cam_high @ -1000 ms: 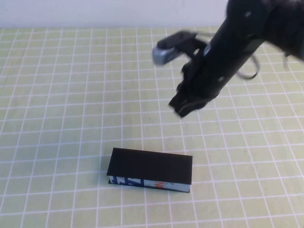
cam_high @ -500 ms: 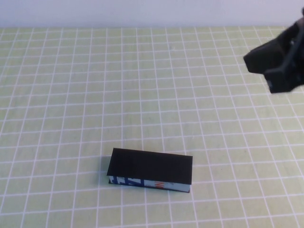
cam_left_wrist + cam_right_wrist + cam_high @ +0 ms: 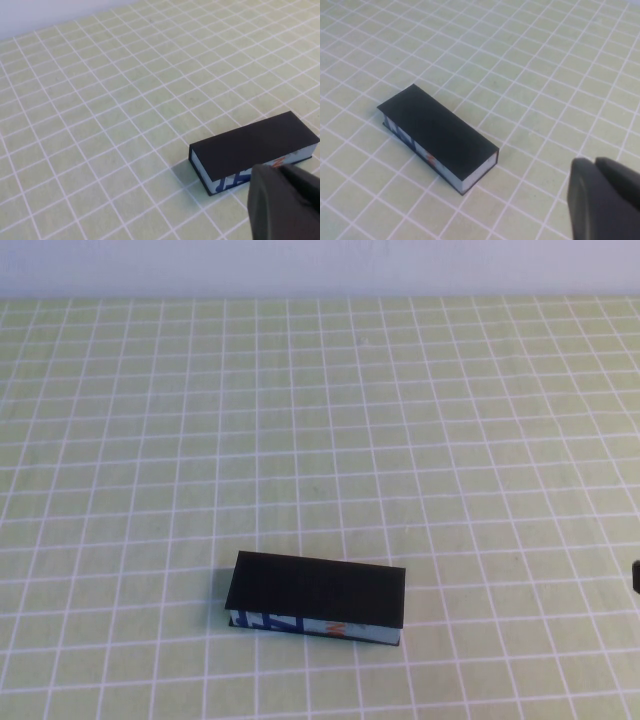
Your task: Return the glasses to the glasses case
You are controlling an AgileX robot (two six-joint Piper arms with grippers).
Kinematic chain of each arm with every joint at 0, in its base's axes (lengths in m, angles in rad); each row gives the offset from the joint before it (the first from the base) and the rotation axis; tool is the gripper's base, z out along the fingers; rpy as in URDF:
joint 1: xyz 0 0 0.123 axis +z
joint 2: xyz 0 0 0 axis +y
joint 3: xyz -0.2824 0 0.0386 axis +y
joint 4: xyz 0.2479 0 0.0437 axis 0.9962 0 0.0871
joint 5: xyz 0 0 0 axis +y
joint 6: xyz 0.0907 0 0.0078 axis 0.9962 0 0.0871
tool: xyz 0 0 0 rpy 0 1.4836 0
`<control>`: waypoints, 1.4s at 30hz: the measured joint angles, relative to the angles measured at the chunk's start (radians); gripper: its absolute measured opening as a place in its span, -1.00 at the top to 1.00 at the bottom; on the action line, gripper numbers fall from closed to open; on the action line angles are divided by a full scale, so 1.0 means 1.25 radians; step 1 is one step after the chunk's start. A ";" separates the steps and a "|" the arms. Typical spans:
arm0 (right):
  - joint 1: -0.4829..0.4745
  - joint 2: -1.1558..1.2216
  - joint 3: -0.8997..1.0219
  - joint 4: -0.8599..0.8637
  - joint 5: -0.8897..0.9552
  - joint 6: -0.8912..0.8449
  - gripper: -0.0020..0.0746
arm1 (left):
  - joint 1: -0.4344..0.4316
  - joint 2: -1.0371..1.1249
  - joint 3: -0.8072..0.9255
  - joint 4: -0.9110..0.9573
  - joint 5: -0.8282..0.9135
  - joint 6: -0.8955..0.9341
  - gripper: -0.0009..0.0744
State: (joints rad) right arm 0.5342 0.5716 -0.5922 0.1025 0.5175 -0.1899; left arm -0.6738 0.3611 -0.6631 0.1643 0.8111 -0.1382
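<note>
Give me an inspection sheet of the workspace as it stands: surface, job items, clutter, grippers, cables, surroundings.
Surface: green cloth with white grid, flat.
Glasses case: glasses case lies near the front, a little left of centre, black lid shut, light-blue printed edge facing the robot.
Glasses: none visible; whether they are inside the shut case cannot be told.
Clutter: nothing seen.
Left gripper: left gripper only partly visible in its own wrist view, above the cloth near the case, touching nothing.
Right gripper: right gripper shut, holding nothing, off to the case's right, just a dark sliver at the high view's right edge.
Cables: nothing seen.
Surroundings: plain pale wall behind the table.
</note>
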 joint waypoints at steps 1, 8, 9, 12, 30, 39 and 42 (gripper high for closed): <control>0.000 -0.023 0.027 0.000 -0.021 0.000 0.99 | 0.000 0.000 0.000 0.000 -0.002 0.000 0.99; 0.000 -0.207 0.182 0.002 -0.120 0.000 0.99 | 0.000 0.000 0.000 0.000 0.037 -0.001 0.99; 0.000 -0.226 0.190 0.003 -0.123 0.000 0.99 | 0.000 0.000 0.000 0.000 0.046 -0.002 0.99; 0.000 -0.269 0.196 0.005 -0.127 0.000 0.99 | 0.000 0.000 0.000 0.000 0.064 -0.002 0.99; 0.000 -0.295 0.199 0.014 -0.127 0.000 0.99 | 0.000 0.000 0.005 -0.002 0.075 -0.002 0.99; 0.000 -0.295 0.199 0.018 -0.127 0.000 0.99 | 0.168 0.000 0.011 -0.002 0.049 -0.002 0.99; 0.000 -0.295 0.199 0.019 -0.127 0.000 0.99 | 0.248 -0.002 0.041 0.006 0.007 -0.002 0.99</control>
State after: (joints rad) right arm 0.5342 0.2030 -0.3429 0.1266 0.3593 -0.1899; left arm -0.3640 0.3591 -0.6121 0.1722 0.8197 -0.1405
